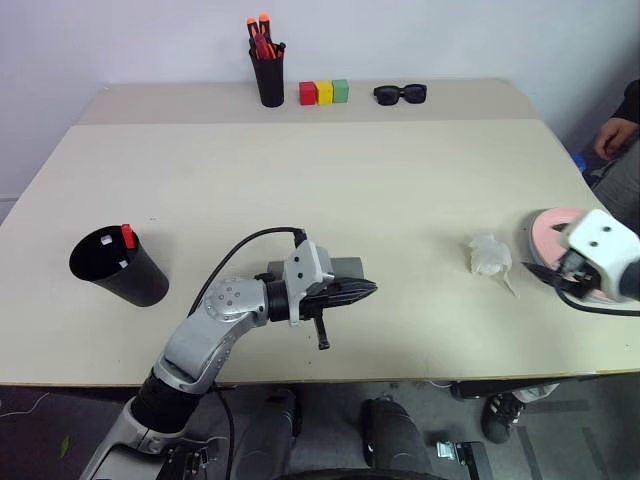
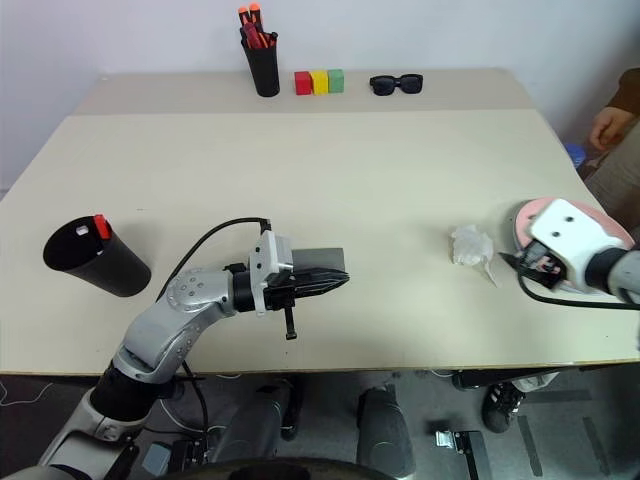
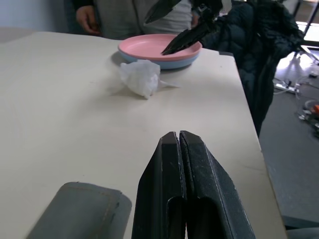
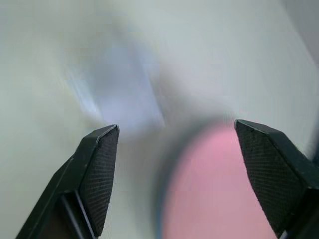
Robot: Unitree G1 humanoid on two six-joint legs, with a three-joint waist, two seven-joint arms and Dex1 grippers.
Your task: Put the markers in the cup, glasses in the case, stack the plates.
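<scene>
Beige table [image 1: 400,200]: whole work surface.
Cup [image 1: 117,267]: at 9 o'clock, one, a red cap showing inside.
Left gripper [image 1: 360,290]: fingers pressed together, empty, beside grey case [image 1: 345,268], one.
Tissue [image 1: 490,254]: one, crumpled.
Plates [image 1: 548,228]: at 3 o'clock, two, pink on blue.
Right gripper [image 4: 177,174]: fingers spread, above plates.
Risk: lowering fingers could nudge the stack.

- Left arm [image 1: 215,320], lower left of the head view — silver-grey metal links with small round screw holes, a black sleeve at its base, and a black cable looping over the wrist.
- Left gripper [image 1: 365,289]: two smooth black tapered fingers on a pale grey block.
- Right gripper [image 4: 174,174] — black fingers with finely textured inner pads [image 4: 99,174].
- Right wrist housing [image 1: 600,240], right edge: white, rounded, with dark dots.
</scene>
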